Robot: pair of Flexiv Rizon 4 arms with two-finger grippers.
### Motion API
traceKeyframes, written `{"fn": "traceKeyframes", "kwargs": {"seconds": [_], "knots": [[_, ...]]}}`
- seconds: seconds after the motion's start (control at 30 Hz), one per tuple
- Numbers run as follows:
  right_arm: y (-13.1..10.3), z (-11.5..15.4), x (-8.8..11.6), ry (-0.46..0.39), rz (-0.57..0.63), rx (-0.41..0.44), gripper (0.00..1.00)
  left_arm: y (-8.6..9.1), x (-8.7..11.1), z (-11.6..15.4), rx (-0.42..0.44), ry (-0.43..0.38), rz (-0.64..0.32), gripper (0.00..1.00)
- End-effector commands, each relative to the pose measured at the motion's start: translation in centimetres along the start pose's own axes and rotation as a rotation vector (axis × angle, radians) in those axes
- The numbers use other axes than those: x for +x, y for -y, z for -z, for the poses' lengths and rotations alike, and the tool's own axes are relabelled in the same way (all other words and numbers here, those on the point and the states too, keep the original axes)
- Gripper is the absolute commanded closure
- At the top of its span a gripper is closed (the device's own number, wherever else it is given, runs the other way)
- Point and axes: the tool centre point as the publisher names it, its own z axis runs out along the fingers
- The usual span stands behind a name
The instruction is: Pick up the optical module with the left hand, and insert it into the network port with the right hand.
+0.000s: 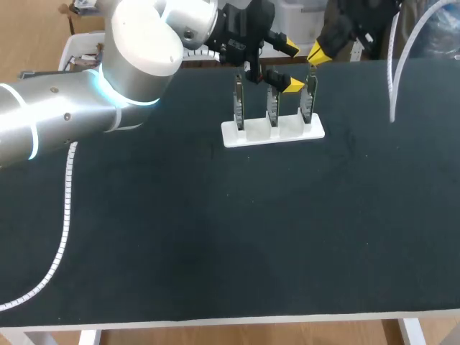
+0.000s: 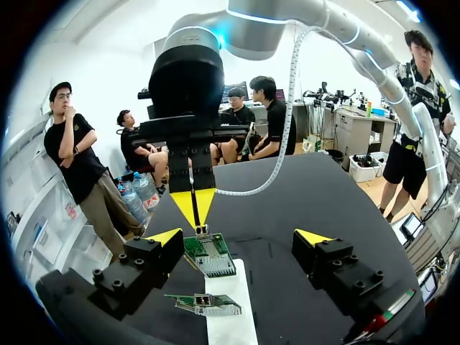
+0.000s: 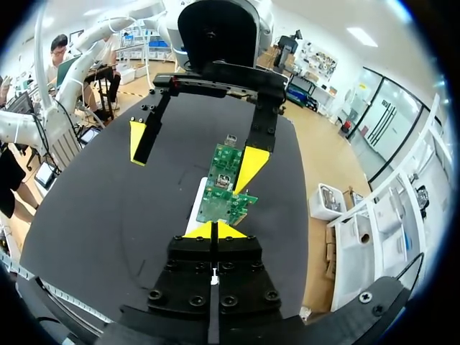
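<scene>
Your left gripper (image 2: 238, 237) is spread wide, straddling the white rack (image 1: 251, 136) of three upright boards (image 2: 210, 255). The optical module cannot be told apart from them (judge it small, light, stiff, smooth). Grip its flat sides, never the connector end. Your right gripper (image 3: 213, 230), by the rack's right end, has its tips pressed together.

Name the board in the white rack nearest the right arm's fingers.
The board at the rack's right end; the right fingers sit just above it, the other two stand farther left.
</scene>
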Motion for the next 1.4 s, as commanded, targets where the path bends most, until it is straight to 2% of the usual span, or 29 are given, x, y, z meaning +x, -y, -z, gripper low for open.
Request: {"fn": "traceKeyframes", "kwargs": {"seconds": [0.03, 1.4], "knots": [[0.2, -0.2, 0.2, 0.002, -0.001, -0.007, 1.0, 0.0, -0.1, 0.0, 0.0, -0.004, 0.001, 0.0], [0.1, -2.0, 1.8, 0.022, -0.045, -0.041, 1.0, 0.0, -0.1, 0.0, 0.0, -0.004, 0.001, 0.0]]}}
